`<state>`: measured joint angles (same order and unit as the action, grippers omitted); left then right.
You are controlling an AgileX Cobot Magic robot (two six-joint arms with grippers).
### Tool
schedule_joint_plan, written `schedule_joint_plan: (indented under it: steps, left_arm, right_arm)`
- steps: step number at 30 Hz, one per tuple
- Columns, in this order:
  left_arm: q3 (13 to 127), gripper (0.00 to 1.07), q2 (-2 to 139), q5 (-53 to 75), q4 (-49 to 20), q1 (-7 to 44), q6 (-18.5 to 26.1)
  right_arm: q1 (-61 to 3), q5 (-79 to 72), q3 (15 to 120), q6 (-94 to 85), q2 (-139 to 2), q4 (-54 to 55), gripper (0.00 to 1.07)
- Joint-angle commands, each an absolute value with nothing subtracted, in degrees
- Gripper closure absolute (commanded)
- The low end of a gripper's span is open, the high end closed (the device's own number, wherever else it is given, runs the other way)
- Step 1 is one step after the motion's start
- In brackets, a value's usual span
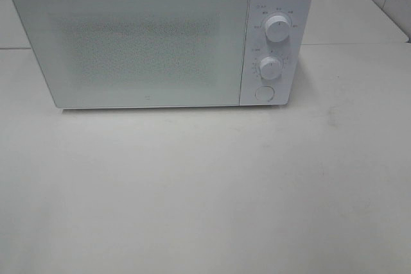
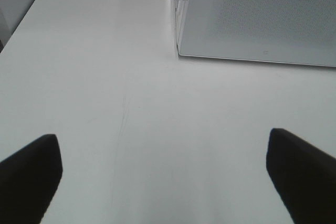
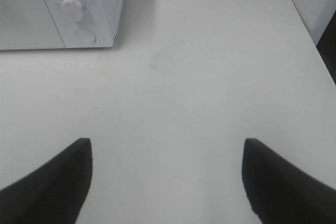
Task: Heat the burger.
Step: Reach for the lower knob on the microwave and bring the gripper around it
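White table (image 1: 205, 197); white microwave (image 1: 154, 40), door closed, standing beyond both grippers. Its round button (image 1: 264, 93) lies ahead of the right gripper (image 3: 168, 148), likely the nearer arm, while the left gripper (image 2: 164, 148) faces the door's opposite corner. Both jaws are spread and empty; the burger is nowhere visible.

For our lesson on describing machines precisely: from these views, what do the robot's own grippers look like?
Only the fingers show. The left gripper has two plain matte black fingers, broad with blunt, rounded tips. The right gripper has matching black fingers, slightly more tapered. No cables, markings or arm links are visible.
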<state>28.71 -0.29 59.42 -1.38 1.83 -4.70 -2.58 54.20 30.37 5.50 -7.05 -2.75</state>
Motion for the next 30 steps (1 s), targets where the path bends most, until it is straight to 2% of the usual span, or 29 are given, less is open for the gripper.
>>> schedule_joint_plan:
  steps: [1,30]
  left_arm:
    - [28.6,0.09,-1.6,59.1,-1.7,1.6,-5.0]
    - [28.6,0.09,-1.6,59.1,-1.7,1.6,-5.0]
  right_arm:
    - [-2.4,47.2,30.0,5.9,-11.1,-2.8,0.32]
    - [-2.4,14.8,29.0,5.9,-46.6,-2.8,0.32]
